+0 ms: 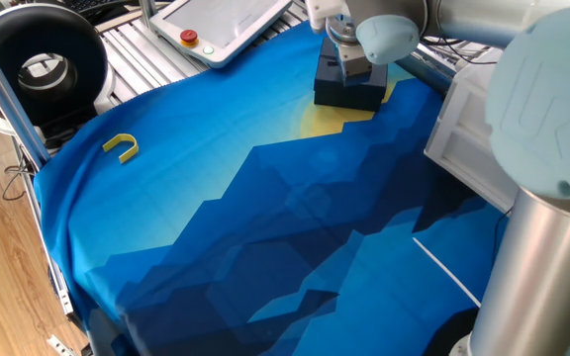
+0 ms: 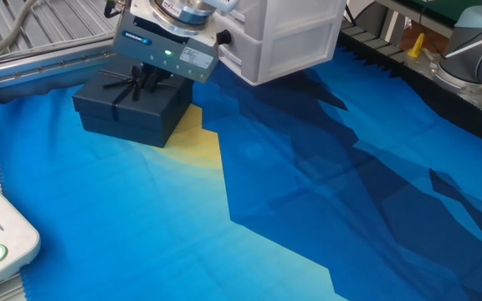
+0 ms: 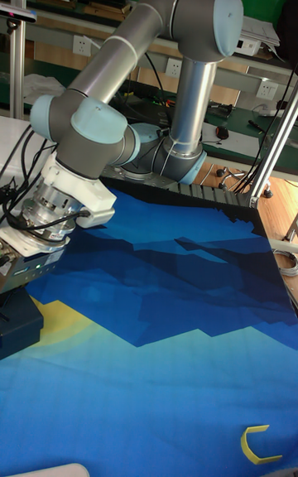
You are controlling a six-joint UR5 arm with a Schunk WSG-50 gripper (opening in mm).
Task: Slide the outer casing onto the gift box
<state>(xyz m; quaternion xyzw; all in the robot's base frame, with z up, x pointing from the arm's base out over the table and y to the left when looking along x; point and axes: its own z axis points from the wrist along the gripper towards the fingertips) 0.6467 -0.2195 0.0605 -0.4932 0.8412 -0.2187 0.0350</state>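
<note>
The dark gift box with its ribbon bow sits on the blue cloth [image 2: 308, 192] at the counter's far corner, beside a white bin [image 2: 287, 38]. The gripper [image 2: 145, 79] hangs just over the bow; whether its fingers are apart is unclear. Its label is unreadable.

From my remote station this reads as a robotics lab: aluminium framing [image 3: 18, 46], wall sockets [image 3: 81, 45] on a green wall, a cluttered workbench [image 3: 232, 115], and a teach pendant [image 1: 221, 25] beside the cloth-covered desk [image 1: 265, 227].
</note>
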